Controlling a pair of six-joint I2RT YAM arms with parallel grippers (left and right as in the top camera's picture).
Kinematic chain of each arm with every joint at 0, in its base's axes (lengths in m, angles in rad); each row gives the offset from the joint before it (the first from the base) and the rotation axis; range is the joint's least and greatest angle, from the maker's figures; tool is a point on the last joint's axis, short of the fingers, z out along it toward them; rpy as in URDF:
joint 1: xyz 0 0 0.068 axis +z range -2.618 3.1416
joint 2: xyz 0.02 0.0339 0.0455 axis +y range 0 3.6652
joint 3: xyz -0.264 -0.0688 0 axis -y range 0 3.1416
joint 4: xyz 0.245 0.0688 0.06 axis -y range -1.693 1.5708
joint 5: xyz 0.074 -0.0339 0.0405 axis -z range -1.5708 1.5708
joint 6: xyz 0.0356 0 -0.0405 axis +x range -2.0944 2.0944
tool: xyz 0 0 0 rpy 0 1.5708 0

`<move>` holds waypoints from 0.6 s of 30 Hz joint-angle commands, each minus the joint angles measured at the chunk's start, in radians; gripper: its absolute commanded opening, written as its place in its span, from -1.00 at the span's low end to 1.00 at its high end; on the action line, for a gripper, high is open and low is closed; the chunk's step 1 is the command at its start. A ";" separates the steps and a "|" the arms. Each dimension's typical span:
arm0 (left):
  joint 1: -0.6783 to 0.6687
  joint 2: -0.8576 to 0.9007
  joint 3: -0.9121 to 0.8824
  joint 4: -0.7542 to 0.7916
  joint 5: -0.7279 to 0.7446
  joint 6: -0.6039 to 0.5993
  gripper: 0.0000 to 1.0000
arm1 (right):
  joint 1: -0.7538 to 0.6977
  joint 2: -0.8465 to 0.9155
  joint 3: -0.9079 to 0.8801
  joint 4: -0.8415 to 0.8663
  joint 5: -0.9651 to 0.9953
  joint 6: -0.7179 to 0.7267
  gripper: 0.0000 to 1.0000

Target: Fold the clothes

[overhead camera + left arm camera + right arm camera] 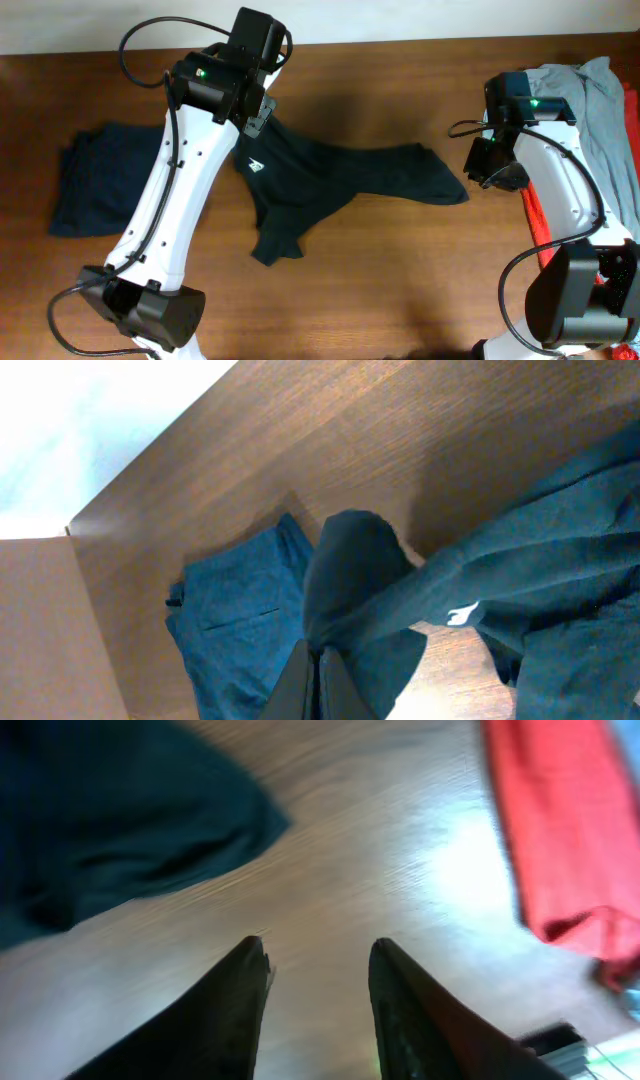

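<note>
The black T-shirt (330, 180) lies rumpled across the middle of the wooden table (400, 300); one end stretches toward 3 o'clock, a crumpled lobe hangs toward 6 o'clock, and its small white logo (256, 167) faces up near the centre. The left gripper (258, 115) sits at the shirt's 11 o'clock corner; in the left wrist view its jaws are clenched together on a bunched fold of the T-shirt (520, 570), the cloth rising in a dark hump just beyond the fingertips (300, 685), with the logo (462, 616) off toward 3 o'clock. A folded navy garment (100, 180) rests at 9 o'clock on the table, apart from the T-shirt; the left wrist view shows it (240, 620) lying flat behind the pinched cloth.

The right gripper (497, 178) hovers just beyond the shirt's 3 o'clock tip; its jaws stand released, the two dark fingers (235, 1010) spread apart over bare wood (370, 850) with nothing between them. From the right wrist the T-shirt's edge (110, 810) fills the 10 o'clock corner, clear of the gripper (318, 970); a red shirt (560, 820) lies at 2 o'clock. Overhead, the red shirt (535, 215) shows beside the right arm at 3 o'clock; a grey shirt (600, 110) is heaped at 2 o'clock by the table's edge.
</note>
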 commanded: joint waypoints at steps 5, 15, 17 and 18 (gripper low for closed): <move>0.002 -0.034 0.008 -0.001 -0.018 -0.021 -0.99 | 0.052 0.003 -0.003 0.105 -0.455 -0.293 0.21; 0.002 -0.034 0.008 0.000 -0.014 -0.021 -0.99 | 0.175 0.170 -0.051 0.283 -0.446 -0.293 0.25; 0.002 -0.034 0.008 0.000 -0.008 -0.021 -0.99 | 0.177 0.206 -0.051 0.293 -0.432 -0.279 0.24; 0.002 -0.034 0.008 0.000 -0.004 -0.020 -0.99 | 0.175 0.222 -0.051 0.294 -0.428 -0.259 0.24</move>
